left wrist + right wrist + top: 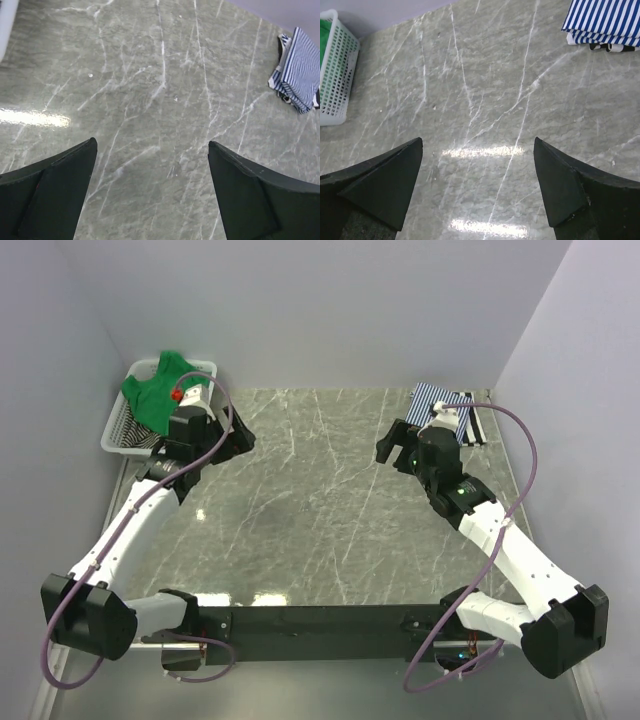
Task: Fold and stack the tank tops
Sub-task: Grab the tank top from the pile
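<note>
Inventory, as I see it from the console:

1. Left gripper [151, 142]: jaws spread wide with nothing between them. Its wrist view shows mostly bare table below. From above, it sits at the far left, just beside the basket.
2. Right gripper [478, 140]: jaws also spread wide and holding nothing. It is over the far right part of the table, near the folded top.
3. Green tank top [155, 388]: crumpled and heaped in the basket, rising above its rim.
4. Black-and-white striped top [133, 425]: in the same basket, lying under the green one and mostly covered by it.
5. Blue-and-white striped top [296, 70]: folded into a flat rectangle on the table at the far right corner, well apart from the basket. A dark-trimmed edge shows beneath the fold, and I cannot tell whether it belongs to this garment. There is a small pale tag [278, 69] at its edge, too small for me to read.
6. Basket [112, 435]: white plastic mesh, at the far left corner against the wall.
7. Table [320, 500]: grey marble pattern with pale veins, glossy, with light glare near the front.
</note>
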Controlling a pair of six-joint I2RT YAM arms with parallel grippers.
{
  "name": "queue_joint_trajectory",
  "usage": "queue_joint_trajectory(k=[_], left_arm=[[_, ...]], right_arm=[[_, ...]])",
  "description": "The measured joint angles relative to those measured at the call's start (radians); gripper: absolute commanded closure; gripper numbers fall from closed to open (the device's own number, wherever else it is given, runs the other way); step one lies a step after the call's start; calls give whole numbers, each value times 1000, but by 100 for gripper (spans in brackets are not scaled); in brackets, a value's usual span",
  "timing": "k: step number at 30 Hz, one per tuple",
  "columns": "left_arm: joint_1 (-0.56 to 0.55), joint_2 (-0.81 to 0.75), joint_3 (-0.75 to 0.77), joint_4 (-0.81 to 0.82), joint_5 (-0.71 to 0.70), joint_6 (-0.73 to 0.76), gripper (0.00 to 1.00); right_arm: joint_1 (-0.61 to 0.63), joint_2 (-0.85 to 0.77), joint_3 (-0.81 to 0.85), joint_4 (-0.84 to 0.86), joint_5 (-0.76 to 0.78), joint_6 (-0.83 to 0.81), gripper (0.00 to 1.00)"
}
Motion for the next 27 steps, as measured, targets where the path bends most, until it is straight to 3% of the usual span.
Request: queue_joint_trajectory(k=[4,10,13,14,22,27], left_arm=[[8,53,45,-6,-70,-18,1],[146,318,311,-5,-209,-109,1],[214,458,428,9,-287,-132,5],[232,500,462,16,-302,-135,10],[387,974,823,-10,-299,-130,23],[418,1152,906,-68,-277,-130,27]], right_arm=[[0,4,0,0,-17,0,2],[0,19,0,-2,-71,4,2],[4,19,0,-1,-108,7,2],[6,19,0,-2,-117,8,2],[29,-1,0,-1,-149,8,2],[30,-3,0,-1,-149,8,2]])
